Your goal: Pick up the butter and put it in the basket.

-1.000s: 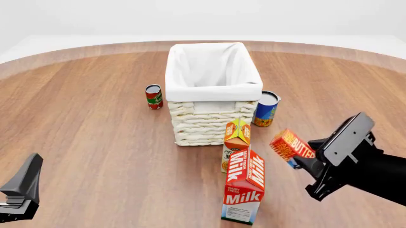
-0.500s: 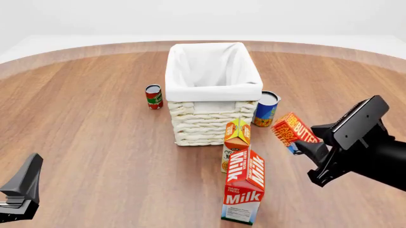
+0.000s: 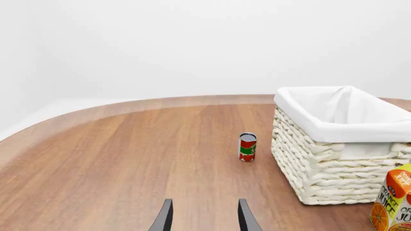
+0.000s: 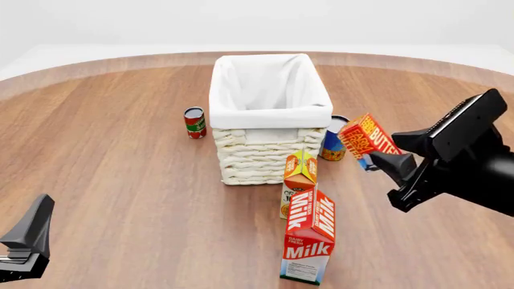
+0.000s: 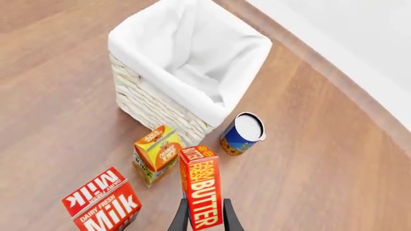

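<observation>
The butter (image 4: 369,142), a small red-orange box with yellow lettering, hangs in the air right of the basket's near corner, held tilted. My right gripper (image 4: 384,160) is shut on its lower end; in the right wrist view the butter (image 5: 203,192) stands between the fingers (image 5: 230,216). The basket (image 4: 268,114), cream wicker with a white liner, stands at the table's centre and is seen in both wrist views (image 5: 186,72) (image 3: 337,144). Low at the front left, my left gripper (image 3: 202,219) is open with nothing in it, far from the butter.
A milk carton (image 4: 309,236) and an orange juice carton (image 4: 300,176) stand in front of the basket. Just below and behind the butter is a blue can (image 4: 335,139). A red can (image 4: 194,122) stands left of the basket.
The right gripper has lifted the butter up and slightly toward the basket, from beside the milk carton's top to level with the blue can. The left arm has not moved.
</observation>
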